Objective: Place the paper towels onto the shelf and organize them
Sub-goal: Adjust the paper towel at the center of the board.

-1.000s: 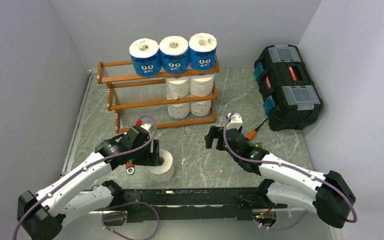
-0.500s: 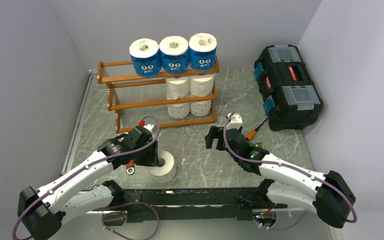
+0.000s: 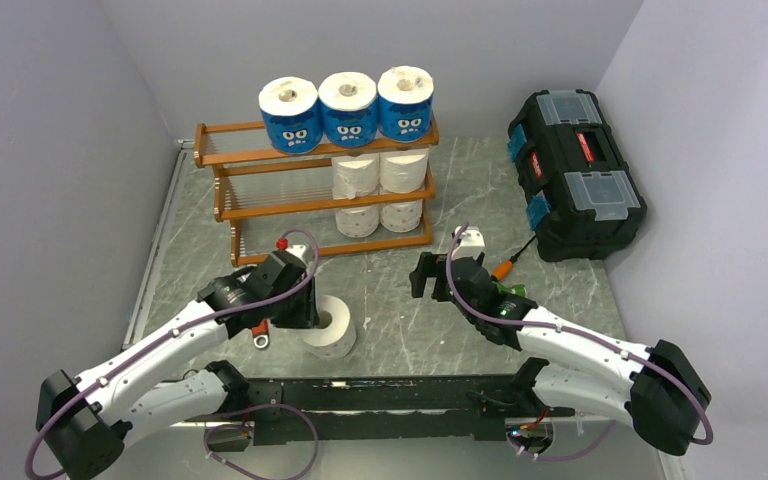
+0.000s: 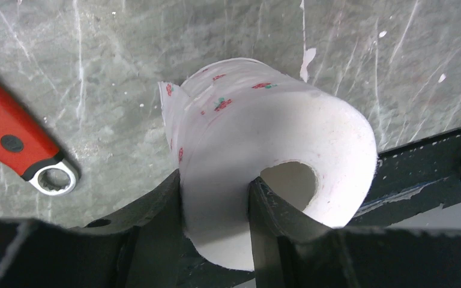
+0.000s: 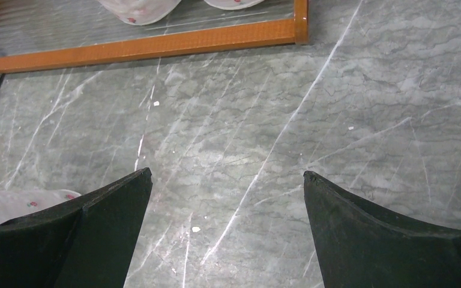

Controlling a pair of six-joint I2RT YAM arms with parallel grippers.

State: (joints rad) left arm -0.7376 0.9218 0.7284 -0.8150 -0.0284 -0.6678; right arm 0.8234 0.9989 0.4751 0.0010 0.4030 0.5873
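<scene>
- Paper first: the loose roll [image 4: 264, 138] stands on end on the table [image 3: 400, 320] at about 7 o'clock in the overhead view, close to the arm bases and at 6 o'clock from the shelf [image 3: 270, 208].
- The left gripper [image 4: 216, 180] has it pinched through the wall, one finger down the hollow core and the other against the outer wrap.
- The right gripper [image 5: 228, 174] hangs over bare table at about 5 o'clock from the shelf, jaws spread wide and holding nothing.
- On the shelf, three blue-wrapped rolls [image 3: 348, 110] line the top tier. Plain rolls [image 3: 380, 175] fill the 3 o'clock end of the two lower tiers, and the 9 o'clock end of each tier looks free.
- I'd expect the roll to be very light, soft and squashy. A hard squeeze would dent the wall rather than break anything, and a loose flap of sheet at its 10 o'clock side could catch on a slat.
- The core-and-wall pinch looks like the sensible hold, since the cardboard tube gives the inner finger something stiff to bear on. Taken across the full width it would probably just crush.
- A red-handled wrench [image 4: 12, 144] lies just beside the roll at 9 o'clock, and a black toolbox [image 3: 575, 170] sits well apart at 2 o'clock.
</scene>
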